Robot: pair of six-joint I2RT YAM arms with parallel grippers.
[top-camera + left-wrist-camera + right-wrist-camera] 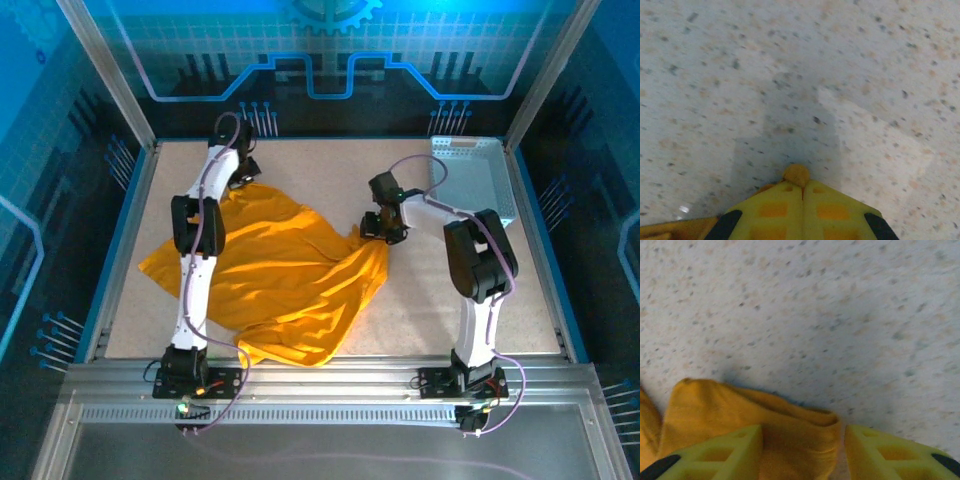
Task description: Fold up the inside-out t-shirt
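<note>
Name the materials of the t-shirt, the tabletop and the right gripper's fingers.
T-shirt: thin soft cloth, matte; it drapes in folds. Tabletop: hard, matte, speckled, perhaps laminate or composite. Right gripper's fingers: yellow-green moulded plastic, probably; hollow ribbed cells.

The left arm hides part of the t-shirt; table blurred

Top view: I note blue light all round the table, whose top is evenly bright. The t-shirt shows brighter streaks across its middle and dark creases.
Left wrist: grey shadow on the table just beyond the t-shirt's tip, a paler patch right of it (focus soft throughout).
Right wrist: speckles beyond the t-shirt are smeared by blur, and a thin shadow lines its fold.
</note>
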